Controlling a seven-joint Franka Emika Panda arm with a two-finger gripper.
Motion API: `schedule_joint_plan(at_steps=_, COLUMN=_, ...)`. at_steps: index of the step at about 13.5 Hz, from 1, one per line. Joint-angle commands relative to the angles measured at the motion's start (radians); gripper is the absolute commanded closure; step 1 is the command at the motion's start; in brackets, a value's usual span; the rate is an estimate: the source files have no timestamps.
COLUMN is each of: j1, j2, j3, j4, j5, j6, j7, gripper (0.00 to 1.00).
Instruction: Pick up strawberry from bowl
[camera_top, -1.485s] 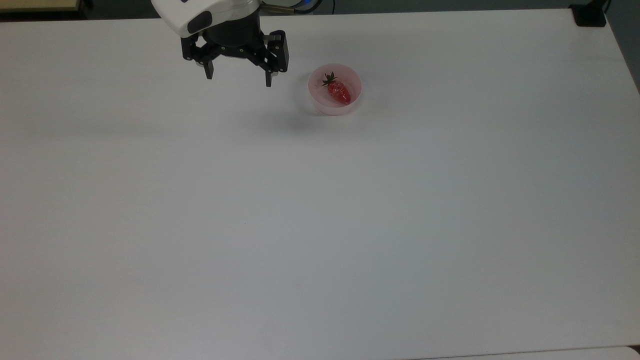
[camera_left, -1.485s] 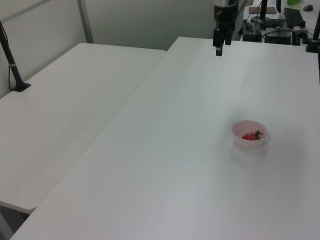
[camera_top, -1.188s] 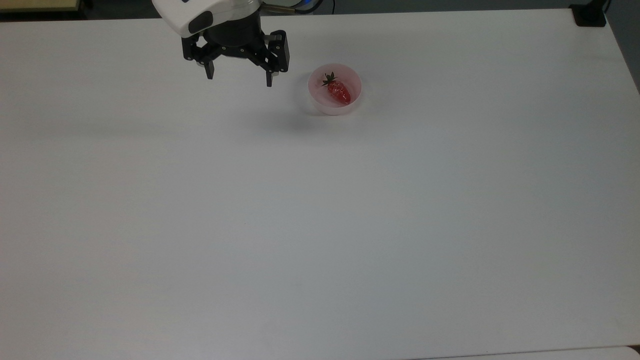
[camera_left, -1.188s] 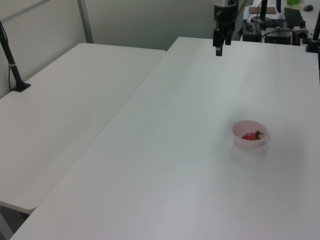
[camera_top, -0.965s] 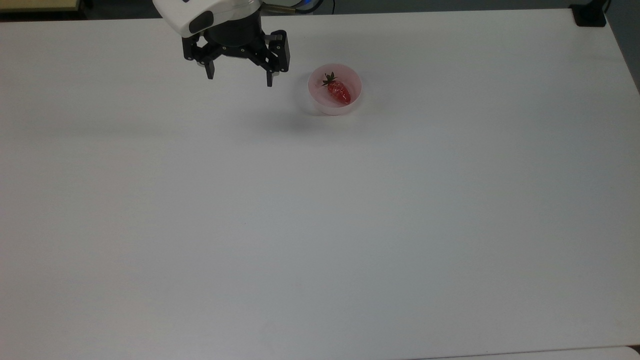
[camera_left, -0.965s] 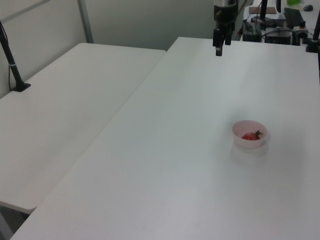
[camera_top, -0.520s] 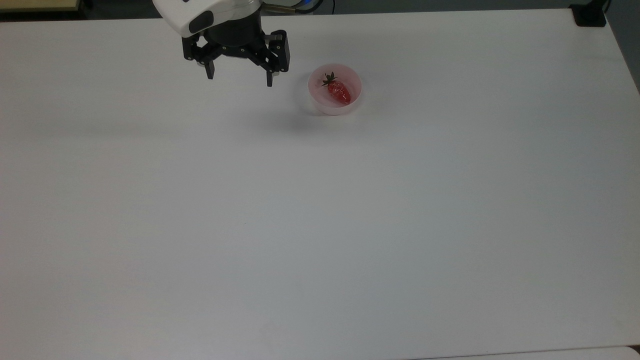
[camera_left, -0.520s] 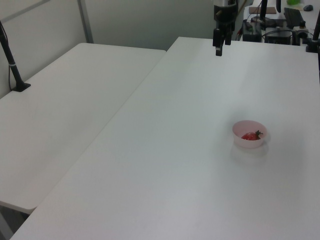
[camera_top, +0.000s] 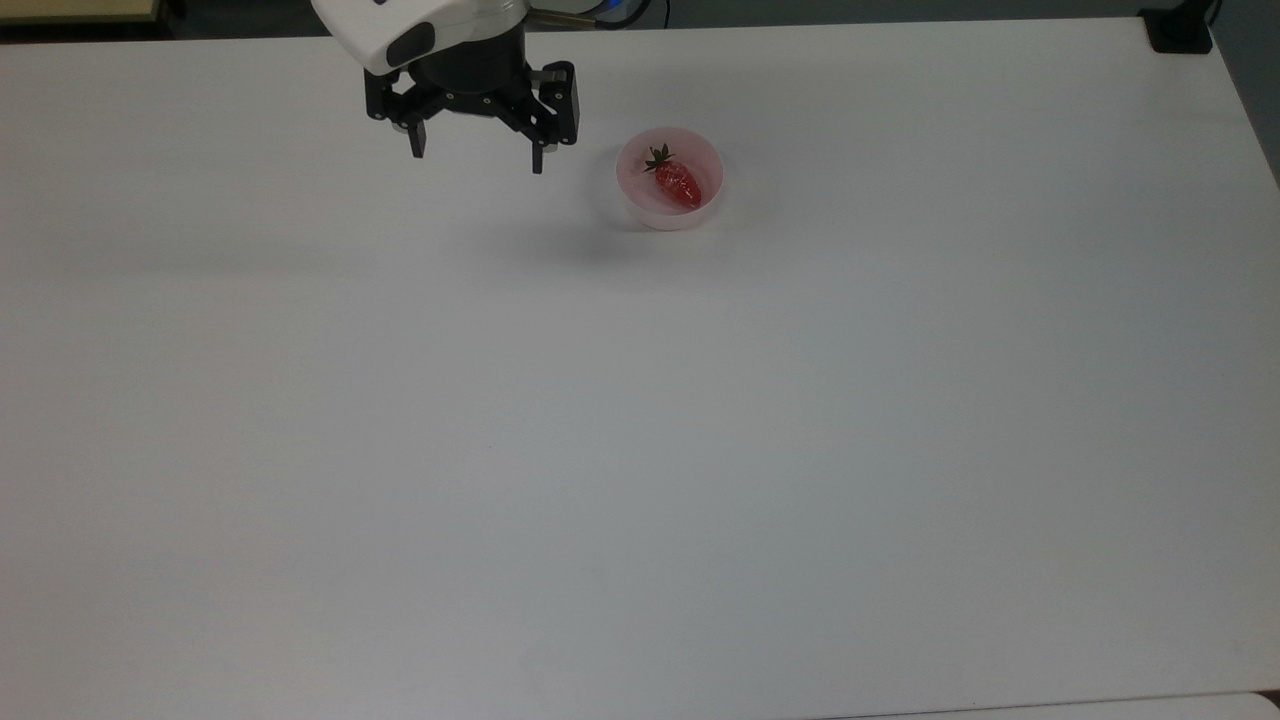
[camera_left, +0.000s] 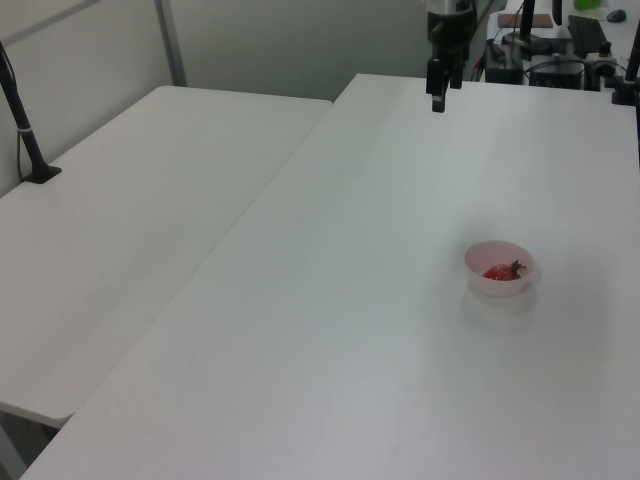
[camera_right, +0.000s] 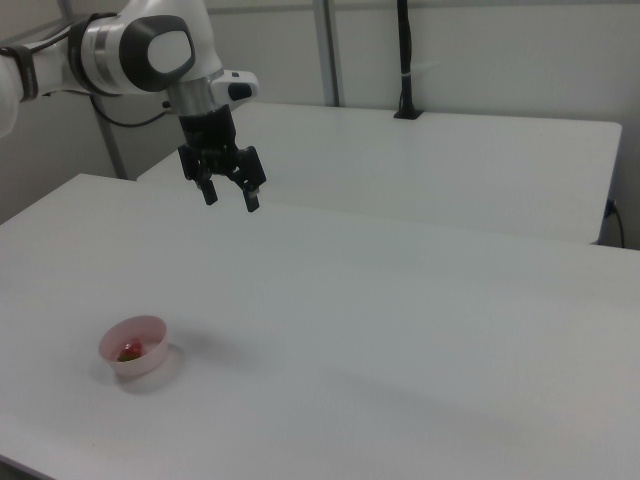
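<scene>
White table (camera_top: 700, 450) surface carries a pale pink bowl (camera_top: 637, 207), which serves as the reference point. Inside the bowl lies the strawberry (camera_top: 677, 184), red body on the bowl floor, its dark green cap toward the top view's upper left. The gripper (camera_top: 476, 160) hangs above the table, to the bowl's left in the top view and apart from it, touching nothing. Its fingers (camera_top: 537, 158) are spread wide with nothing between them. In the right view the gripper (camera_right: 229, 196) stands well above and behind the bowl (camera_right: 146, 364). A second white table (camera_left: 130, 230) lies beyond the bowl's table, towards the left view's left.
</scene>
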Motion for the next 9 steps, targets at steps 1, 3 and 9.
schedule_joint_plan(at_steps=1, j1=0.001, j2=-0.015, j3=-0.010, j4=-0.003, j5=-0.016, j6=-0.019, j7=0.000, gripper=0.00)
schedule_joint_plan(at_steps=3, j1=0.009, j2=-0.015, j3=-0.010, j4=-0.004, j5=-0.016, j6=-0.022, j7=0.002, gripper=0.00)
schedule_joint_plan(at_steps=9, j1=0.002, j2=-0.018, j3=-0.008, j4=-0.003, j5=-0.015, j6=-0.016, j7=0.002, gripper=0.00)
